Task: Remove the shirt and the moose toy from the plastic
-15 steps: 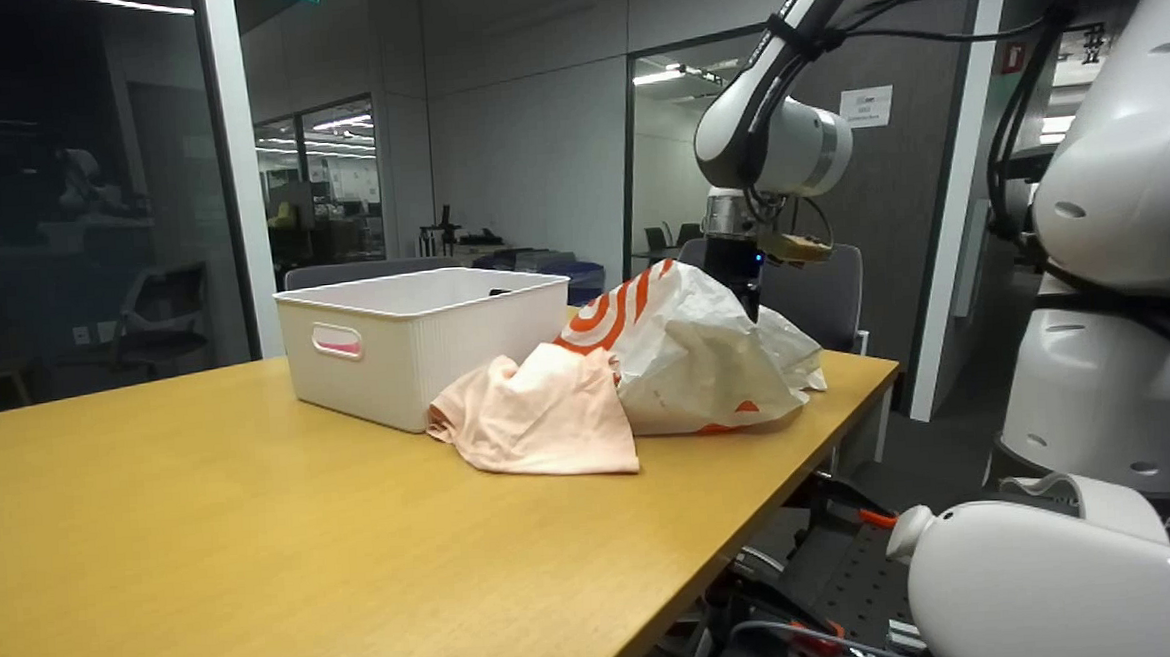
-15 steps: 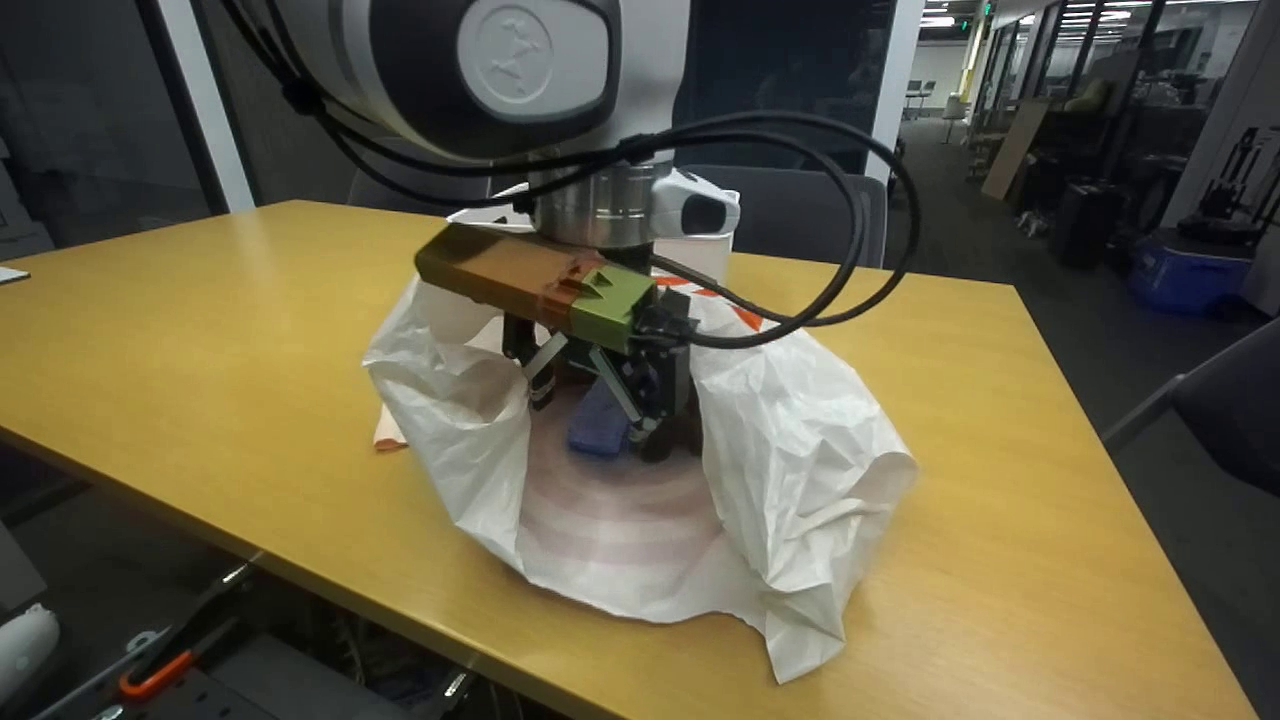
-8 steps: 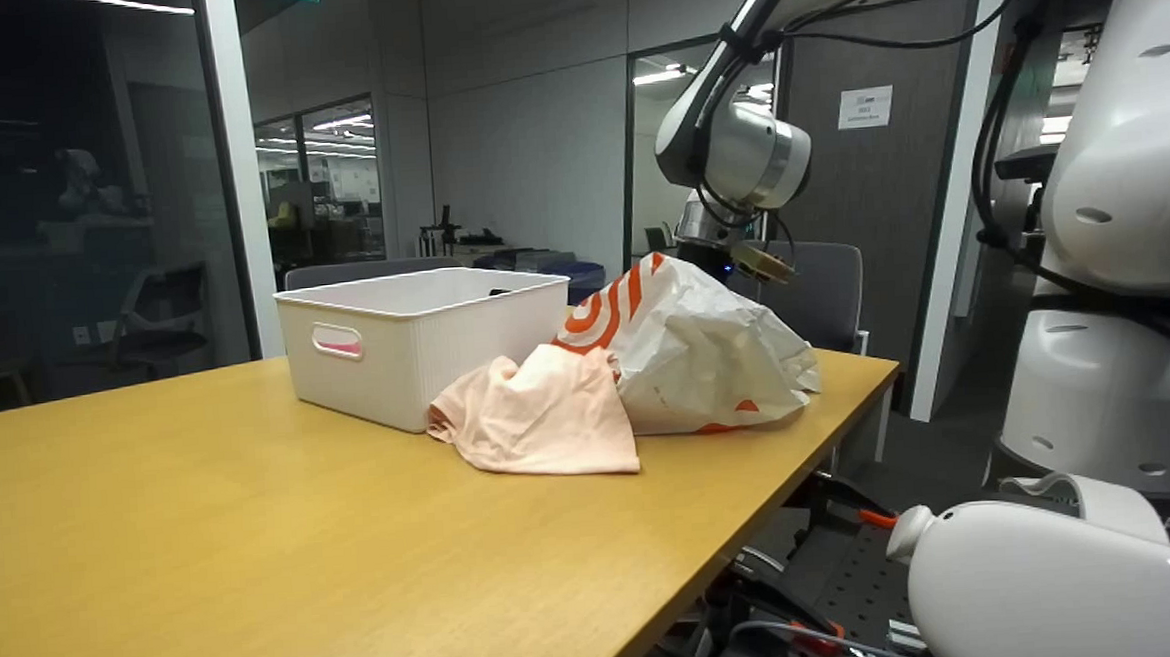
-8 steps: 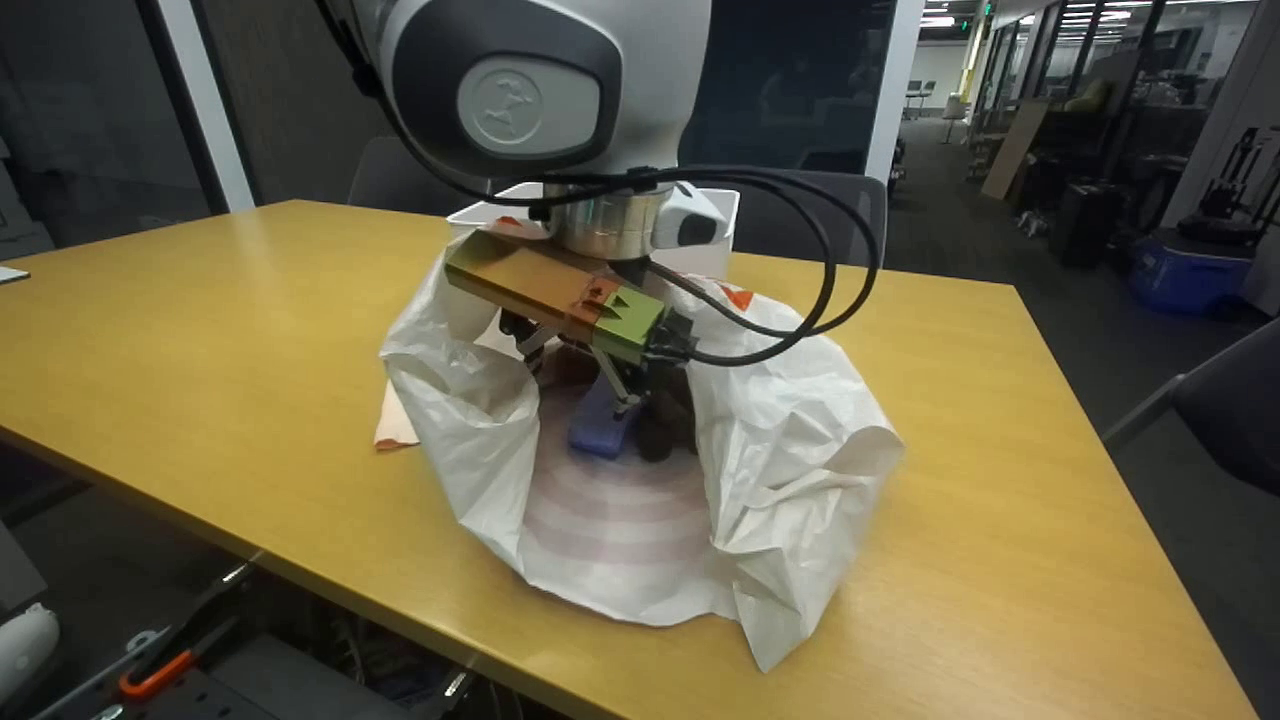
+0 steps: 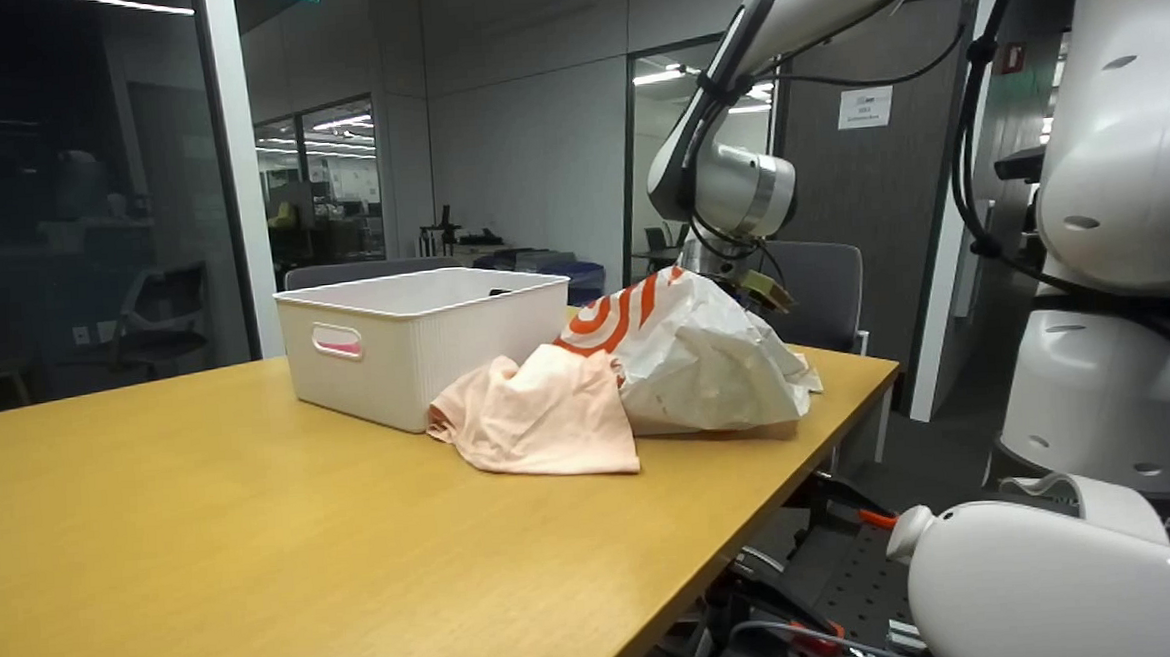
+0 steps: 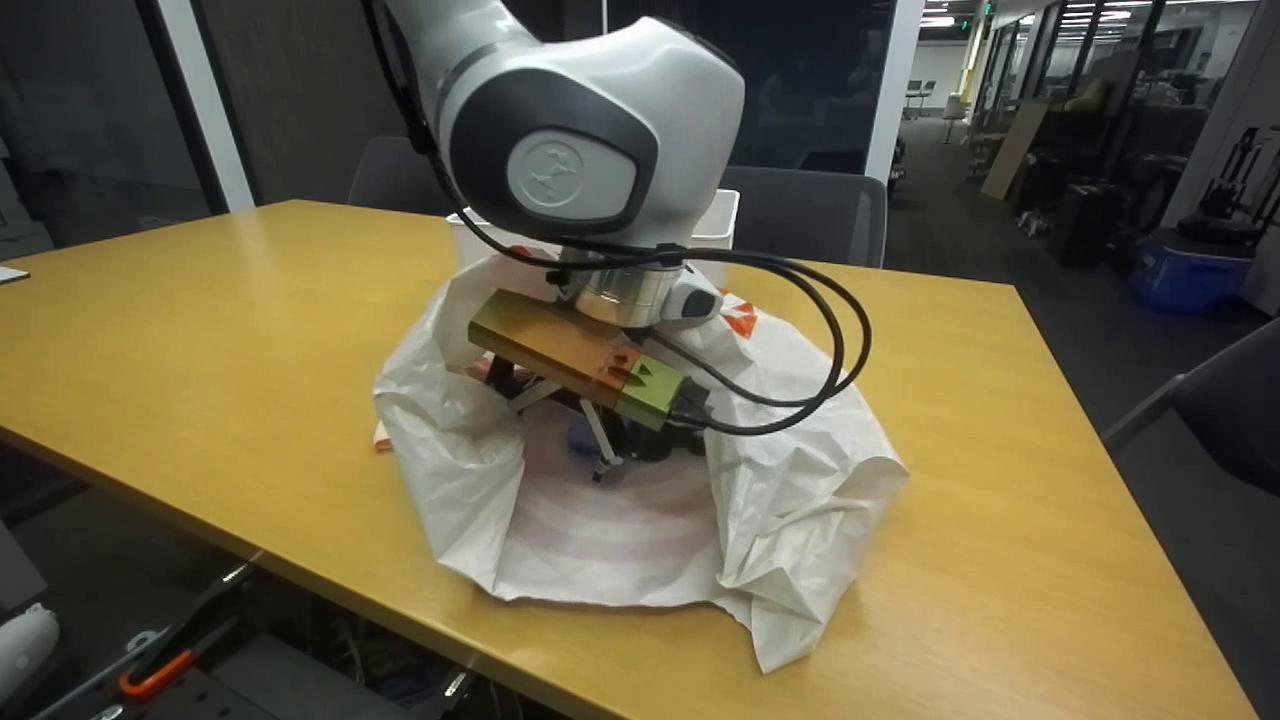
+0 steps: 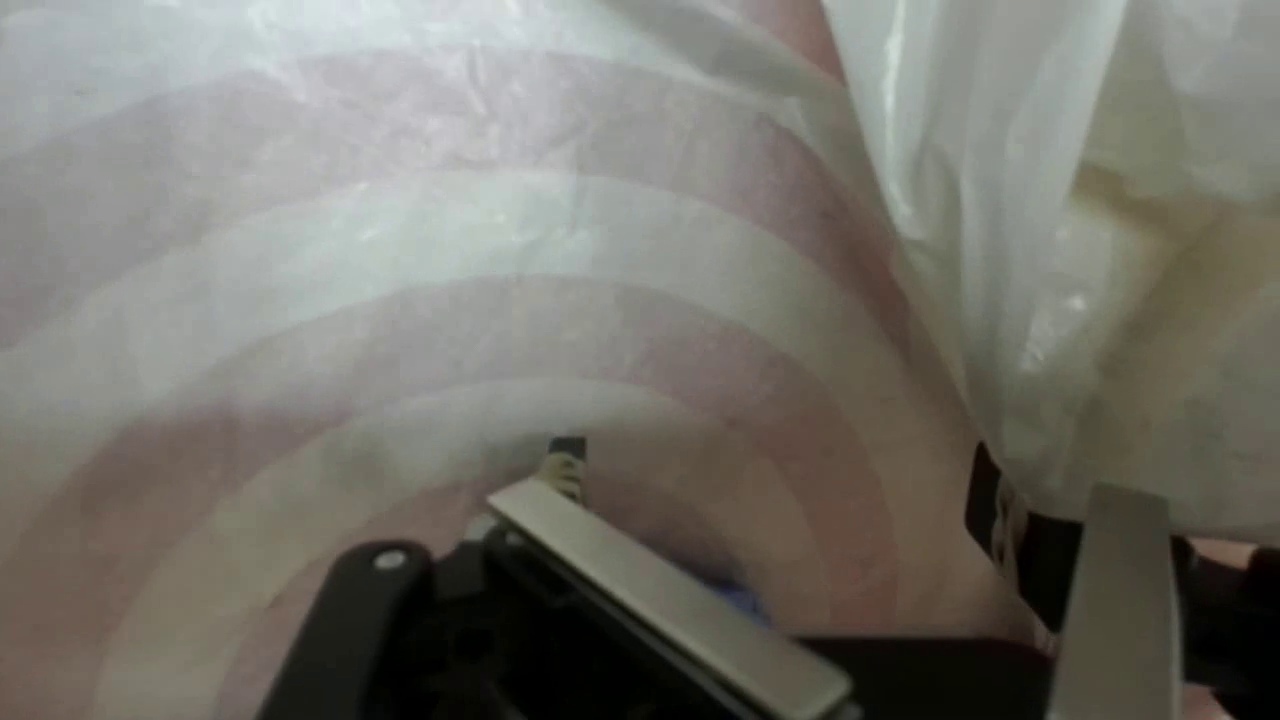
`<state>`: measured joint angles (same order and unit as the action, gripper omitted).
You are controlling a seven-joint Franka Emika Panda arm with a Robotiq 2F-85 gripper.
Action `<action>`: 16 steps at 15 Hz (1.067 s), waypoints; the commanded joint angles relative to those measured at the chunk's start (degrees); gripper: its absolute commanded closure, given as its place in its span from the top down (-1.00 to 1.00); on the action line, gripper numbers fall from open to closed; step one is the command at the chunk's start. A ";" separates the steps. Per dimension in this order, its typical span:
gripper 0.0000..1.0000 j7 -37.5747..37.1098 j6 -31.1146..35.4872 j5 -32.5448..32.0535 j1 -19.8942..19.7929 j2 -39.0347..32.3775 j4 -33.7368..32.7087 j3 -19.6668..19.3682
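Observation:
The white plastic bag with red print (image 5: 717, 362) lies on the table, its mouth facing the camera in an exterior view (image 6: 800, 460). The pink shirt (image 5: 540, 416) lies outside the bag, against it and the white bin; an edge of it shows beside the bag (image 6: 382, 438). My gripper (image 6: 548, 425) is tilted at the bag's mouth, with its fingers open. In the wrist view my gripper (image 7: 776, 478) has its jaws wide apart, with bag lining and a bit of blue between them. A blue item (image 6: 582, 437) and a dark brown shape, possibly the moose toy (image 6: 652, 446), lie inside, mostly hidden.
A white bin (image 5: 485, 339) stands directly behind the shirt and bag. The table edge (image 5: 756, 530) runs close to the bag on the robot's side. Grey chairs (image 6: 800, 215) stand behind the table. A bag fold (image 7: 1060, 300) hangs by the right finger.
My gripper tilted and moved lower into the bag's mouth. The bag has shifted and creased slightly. The blue item and brown shape are more covered now. The shirt has not moved.

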<state>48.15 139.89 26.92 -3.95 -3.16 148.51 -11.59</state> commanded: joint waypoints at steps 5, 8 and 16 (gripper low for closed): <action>-0.28 -0.03 -2.52 -2.94 -3.49 -1.43 -2.27 3.02; 0.23 -3.37 -4.97 -6.48 -3.89 -0.56 -2.31 2.80; 1.00 -21.40 -11.86 -24.98 -3.96 5.28 -1.31 2.53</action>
<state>31.20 129.25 6.02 -7.65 -1.50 146.74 -9.59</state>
